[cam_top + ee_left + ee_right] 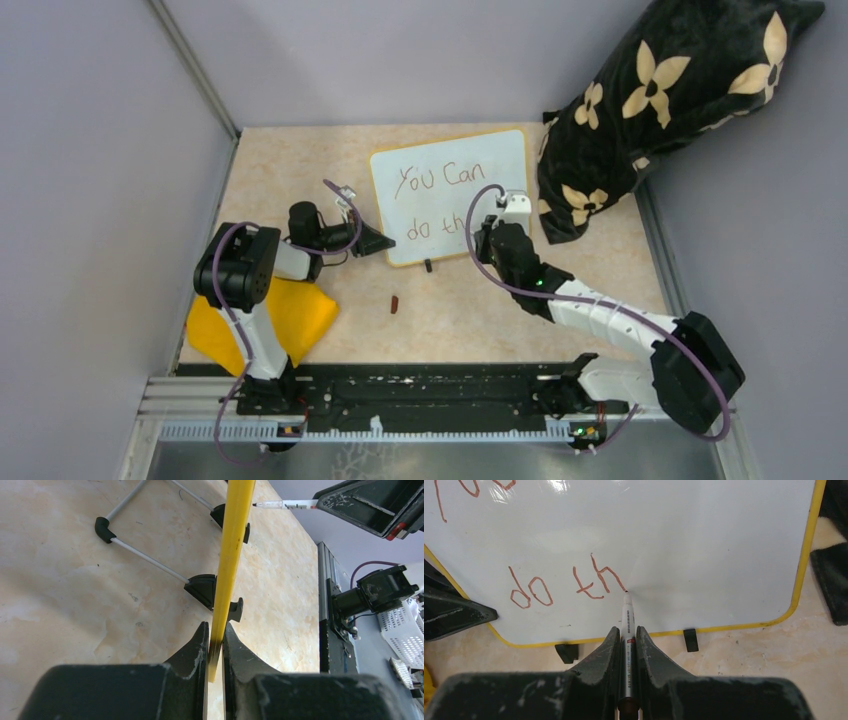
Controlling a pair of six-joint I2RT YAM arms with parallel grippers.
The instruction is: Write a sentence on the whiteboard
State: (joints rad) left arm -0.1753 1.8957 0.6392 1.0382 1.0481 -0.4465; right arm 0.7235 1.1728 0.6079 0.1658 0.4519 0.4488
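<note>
The whiteboard stands tilted on the table with a yellow frame and black feet. The sentence reads "You Can" and below it "do th"; the lower line shows in the right wrist view. My left gripper is shut on the board's left yellow edge, seen edge-on between the jaws. My right gripper is shut on a white marker, its tip touching the board at the end of the "h".
A yellow cloth lies by the left arm. A small dark marker cap lies in front of the board. A black flowered pillow leans at the back right. Grey walls surround the table.
</note>
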